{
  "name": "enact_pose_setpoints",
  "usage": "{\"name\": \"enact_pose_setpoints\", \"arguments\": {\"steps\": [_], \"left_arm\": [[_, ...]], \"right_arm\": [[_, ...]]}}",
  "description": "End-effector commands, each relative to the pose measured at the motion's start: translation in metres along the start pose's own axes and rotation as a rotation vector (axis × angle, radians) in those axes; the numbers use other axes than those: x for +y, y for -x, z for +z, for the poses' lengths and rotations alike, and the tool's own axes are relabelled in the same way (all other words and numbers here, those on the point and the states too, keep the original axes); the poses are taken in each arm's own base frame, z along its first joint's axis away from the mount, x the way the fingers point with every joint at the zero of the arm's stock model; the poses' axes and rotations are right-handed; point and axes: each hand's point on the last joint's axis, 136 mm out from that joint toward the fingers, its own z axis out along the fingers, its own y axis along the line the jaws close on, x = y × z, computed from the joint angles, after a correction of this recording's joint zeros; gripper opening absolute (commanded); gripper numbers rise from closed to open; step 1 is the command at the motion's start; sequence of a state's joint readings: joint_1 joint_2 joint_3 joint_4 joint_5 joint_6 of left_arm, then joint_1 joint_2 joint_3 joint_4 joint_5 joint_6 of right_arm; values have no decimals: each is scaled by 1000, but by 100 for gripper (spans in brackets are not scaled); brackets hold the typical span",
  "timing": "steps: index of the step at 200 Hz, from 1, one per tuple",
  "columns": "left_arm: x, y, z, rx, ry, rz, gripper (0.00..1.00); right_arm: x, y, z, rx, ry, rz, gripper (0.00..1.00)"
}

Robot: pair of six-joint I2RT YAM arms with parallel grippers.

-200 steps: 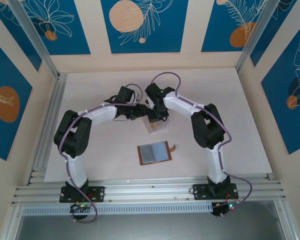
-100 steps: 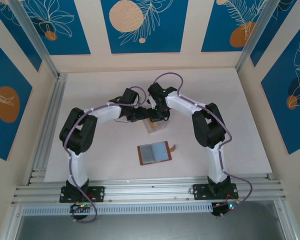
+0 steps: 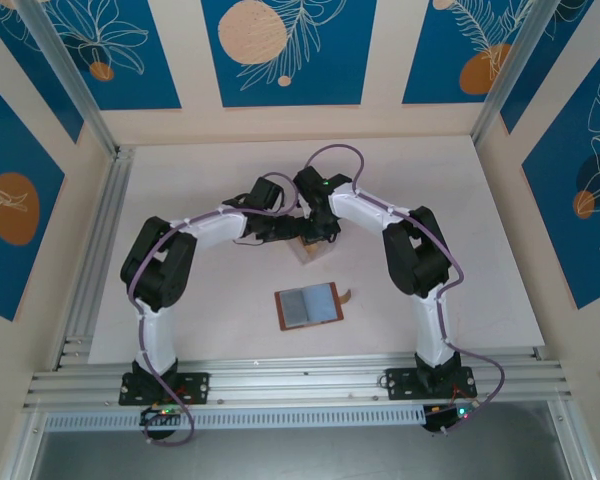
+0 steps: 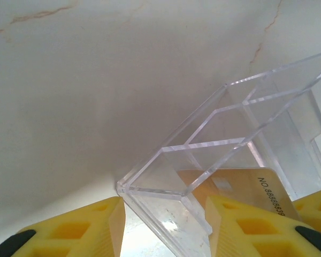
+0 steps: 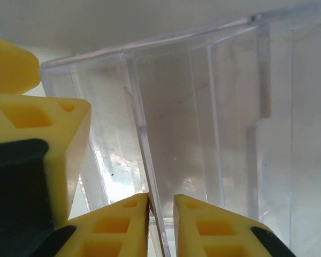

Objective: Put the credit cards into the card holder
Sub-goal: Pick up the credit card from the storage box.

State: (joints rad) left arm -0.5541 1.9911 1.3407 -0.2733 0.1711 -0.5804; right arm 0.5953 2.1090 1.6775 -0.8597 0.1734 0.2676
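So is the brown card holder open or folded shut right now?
Open. The card holder lies spread flat, blue-grey lining facing up, its tab sticking out to the right.

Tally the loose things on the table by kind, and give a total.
card holder: 1
clear plastic box: 1
tan credit card: 1 in sight, seen through the box
Total: 3

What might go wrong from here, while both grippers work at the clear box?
The right gripper straddles one thin wall of the clear box; if it slips, the box may tip or slide. The tan card sits low inside the box, so it may jam against the walls when pulled. The left gripper straddles a corner of the same box, so the two grippers may collide.
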Motion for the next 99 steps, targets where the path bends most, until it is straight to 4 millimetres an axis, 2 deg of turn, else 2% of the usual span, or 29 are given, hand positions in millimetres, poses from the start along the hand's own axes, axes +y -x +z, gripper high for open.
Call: {"name": "enact_pose_setpoints", "arguments": {"steps": [1,99], "left_arm": [[37,-34,20,102,161,19,42],[37,-37,26,117,166,35,42]], "right_arm": [[0,0,-22,-19,-38,-18,23],[11,6,-36,-48,-3,-38,21]]}}
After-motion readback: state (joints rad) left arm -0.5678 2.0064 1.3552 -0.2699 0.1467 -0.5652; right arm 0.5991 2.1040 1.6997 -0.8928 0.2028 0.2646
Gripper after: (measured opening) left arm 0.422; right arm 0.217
